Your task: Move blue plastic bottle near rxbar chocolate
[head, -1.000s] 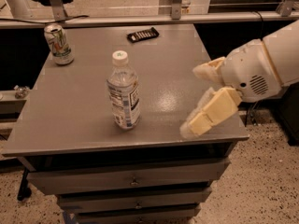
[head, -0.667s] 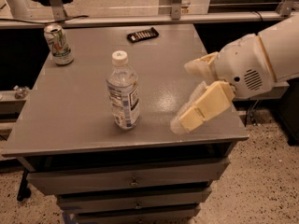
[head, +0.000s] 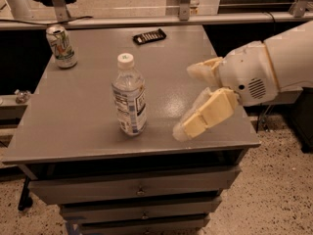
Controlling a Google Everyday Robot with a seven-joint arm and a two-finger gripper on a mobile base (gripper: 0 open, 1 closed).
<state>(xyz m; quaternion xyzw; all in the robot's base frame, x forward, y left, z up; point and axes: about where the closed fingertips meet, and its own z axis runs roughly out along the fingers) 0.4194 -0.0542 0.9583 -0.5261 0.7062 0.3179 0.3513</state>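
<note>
The blue plastic bottle [head: 129, 96], clear with a white cap and printed label, stands upright near the front middle of the grey table [head: 83, 102]. The rxbar chocolate [head: 149, 35], a flat dark wrapper, lies at the table's far edge, right of centre. My gripper [head: 188, 99] comes in from the right with its cream fingers [head: 205, 114] spread open and empty. It is level with the bottle's upper half, a short gap to its right, not touching it.
A green-and-white drink can [head: 61, 46] stands at the table's back left corner. The table tops a cabinet with drawers [head: 139, 190]. A metal rail [head: 161, 18] runs behind the table. Speckled floor lies on the right.
My gripper has moved left across the table toward the bottle, with its fingers staying open. The bottle, bar and can have not moved.
</note>
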